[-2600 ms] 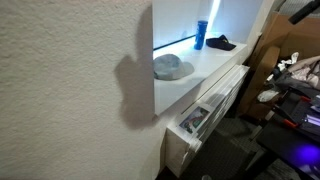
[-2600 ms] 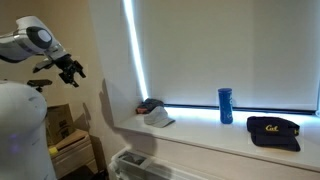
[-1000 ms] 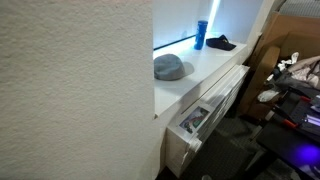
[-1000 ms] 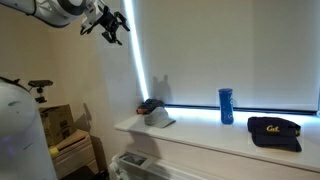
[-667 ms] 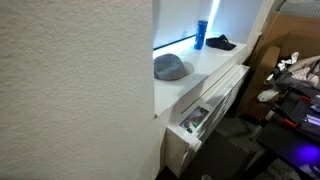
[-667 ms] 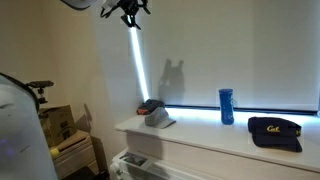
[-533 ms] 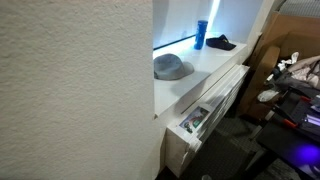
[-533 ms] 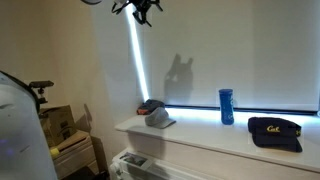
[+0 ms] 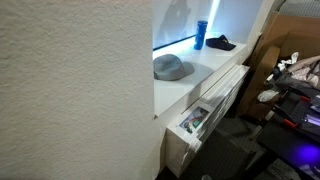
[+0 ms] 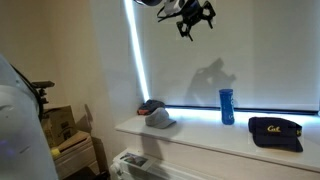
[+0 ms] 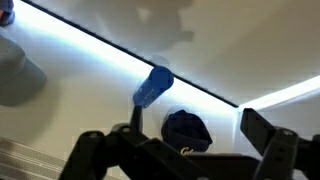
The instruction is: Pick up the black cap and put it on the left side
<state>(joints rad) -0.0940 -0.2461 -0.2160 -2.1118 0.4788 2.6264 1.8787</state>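
In an exterior view the black cap (image 9: 221,43) lies at the far end of the white windowsill (image 9: 215,62), just beyond the blue bottle (image 9: 201,35), with the grey cap (image 9: 172,67) well apart at the near end; the pincer is out of this picture. In an exterior view from the front the pincer (image 10: 192,20) hangs high before the window blind (image 10: 250,50), well above everything. The black cap (image 10: 274,131) rests brim outward at one end, the blue bottle (image 10: 226,106) stands upright near it, and the grey cap (image 10: 155,115) is at the opposite end. In the wrist view the pincer (image 11: 170,150) is spread wide and holds nothing. The black cap (image 11: 186,130) lies between its fingers and far below, and the blue bottle (image 11: 152,87) is just beside the cap. The step in hand is the approach. It would go best to descend on the side away from the bottle, centre over the soft crown, and close on a fold of fabric rather than on the stiff brim.
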